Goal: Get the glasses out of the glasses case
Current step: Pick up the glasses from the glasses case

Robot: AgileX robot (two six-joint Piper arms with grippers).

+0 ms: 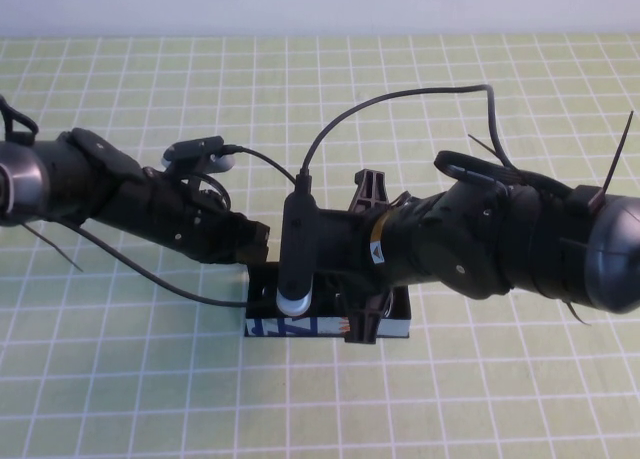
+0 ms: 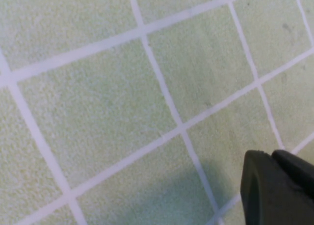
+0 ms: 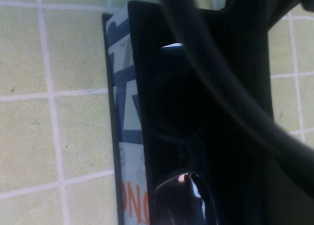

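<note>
The glasses case [image 1: 330,325] stands at the middle of the mat, its printed blue, white and orange front facing me. In the right wrist view the case [image 3: 125,137] is open, and the black glasses [image 3: 176,137] lie inside it, one dark lens glinting. My right gripper [image 1: 366,259] hangs over the case, open, with one finger [image 1: 370,187] behind the case and the other [image 1: 361,327] at its front. My left gripper [image 1: 255,245] is at the case's back left corner. The left wrist view shows only a black shape [image 2: 277,188] over the mat. In the high view the glasses are hidden under the right arm.
A green mat [image 1: 120,379] with a white grid covers the table. The right arm's wrist camera [image 1: 296,254] and its cable [image 1: 400,97] hang above the case's left part. A looser cable [image 1: 150,274] trails under the left arm.
</note>
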